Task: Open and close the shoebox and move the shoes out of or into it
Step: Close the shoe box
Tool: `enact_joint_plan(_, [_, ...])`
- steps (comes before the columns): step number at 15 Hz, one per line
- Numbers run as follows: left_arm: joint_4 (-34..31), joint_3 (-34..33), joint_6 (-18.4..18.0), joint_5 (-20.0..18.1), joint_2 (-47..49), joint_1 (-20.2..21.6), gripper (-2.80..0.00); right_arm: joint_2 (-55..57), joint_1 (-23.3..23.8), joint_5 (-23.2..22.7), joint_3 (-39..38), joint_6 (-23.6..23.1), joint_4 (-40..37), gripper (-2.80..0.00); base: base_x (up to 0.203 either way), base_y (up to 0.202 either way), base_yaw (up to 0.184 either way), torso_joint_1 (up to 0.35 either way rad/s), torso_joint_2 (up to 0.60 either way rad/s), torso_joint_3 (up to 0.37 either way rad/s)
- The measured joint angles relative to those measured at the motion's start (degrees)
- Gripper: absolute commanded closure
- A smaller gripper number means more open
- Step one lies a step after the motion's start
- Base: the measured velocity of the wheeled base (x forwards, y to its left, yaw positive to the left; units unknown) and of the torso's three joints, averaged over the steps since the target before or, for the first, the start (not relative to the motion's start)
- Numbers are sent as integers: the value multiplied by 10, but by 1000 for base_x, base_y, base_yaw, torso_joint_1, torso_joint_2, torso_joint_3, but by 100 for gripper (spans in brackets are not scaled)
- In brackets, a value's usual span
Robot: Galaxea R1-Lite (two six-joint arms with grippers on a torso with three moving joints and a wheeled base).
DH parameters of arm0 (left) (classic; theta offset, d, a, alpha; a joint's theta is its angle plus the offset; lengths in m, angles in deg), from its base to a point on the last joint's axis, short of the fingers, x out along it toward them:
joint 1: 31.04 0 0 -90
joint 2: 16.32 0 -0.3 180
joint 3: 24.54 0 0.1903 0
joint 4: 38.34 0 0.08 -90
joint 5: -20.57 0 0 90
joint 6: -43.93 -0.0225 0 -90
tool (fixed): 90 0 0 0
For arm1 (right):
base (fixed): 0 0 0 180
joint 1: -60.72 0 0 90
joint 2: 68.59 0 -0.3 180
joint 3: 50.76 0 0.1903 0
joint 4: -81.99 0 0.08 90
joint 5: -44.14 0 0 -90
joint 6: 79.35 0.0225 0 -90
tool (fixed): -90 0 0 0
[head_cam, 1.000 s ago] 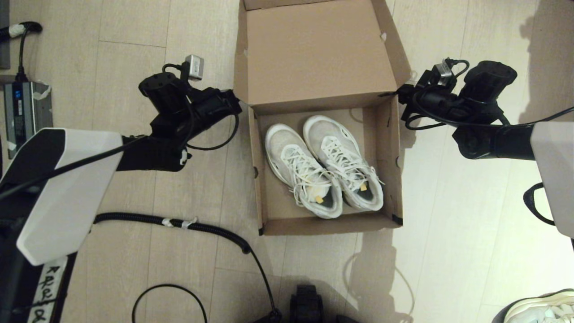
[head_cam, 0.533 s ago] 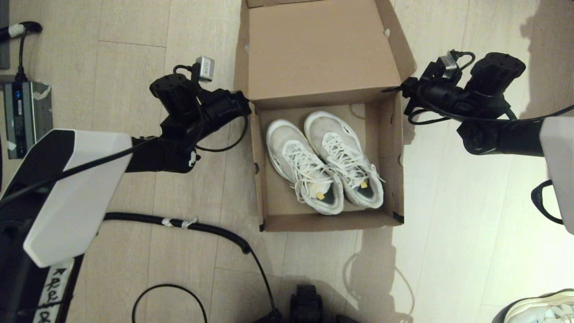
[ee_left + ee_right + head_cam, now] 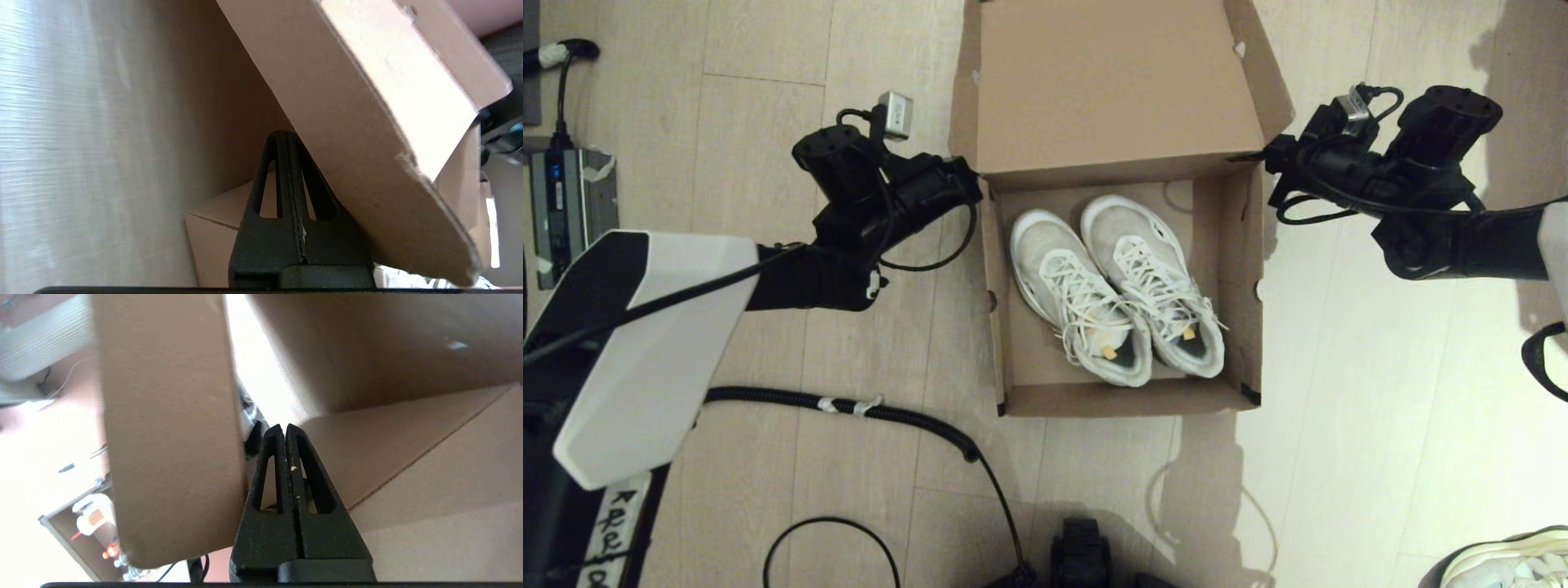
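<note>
The brown shoebox lies open on the wooden floor, its hinged lid tilted up at the far side. The shoes, two white mesh sneakers, rest side by side inside it. My left gripper is shut at the box's far left corner, its tips against the underside of the lid's side flap. My right gripper is shut at the far right corner, next to the other side flap. In the wrist views neither the left gripper nor the right gripper has anything between its fingers.
A lone white sneaker lies at the near right corner of the floor. A grey power unit sits at the far left. A black corrugated hose and thin cables run across the floor near the box's front left.
Both grippers have moved away from me and a little to the right, and the lid has tipped up higher. The box with the shoes has shifted slightly away.
</note>
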Motion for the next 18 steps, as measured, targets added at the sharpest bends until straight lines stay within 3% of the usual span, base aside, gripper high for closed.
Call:
enact_joint_plan(6, [14, -22, -2, 22, -1, -25, 0, -65, 1, -3, -195, -86, 7, 0, 0, 0, 0, 0, 0, 0])
enact_joint_plan(13, [109, -268, -16, 30, -80, -17, 0, -116, 10, 2, -332, -206, 13, 0, 0, 0, 0, 0, 0, 0])
enact_joint_plan(18, [153, -334, -18, 30, -109, -5, 0, -105, 27, 21, -392, -331, 11, 0, 0, 0, 0, 0, 0, 0])
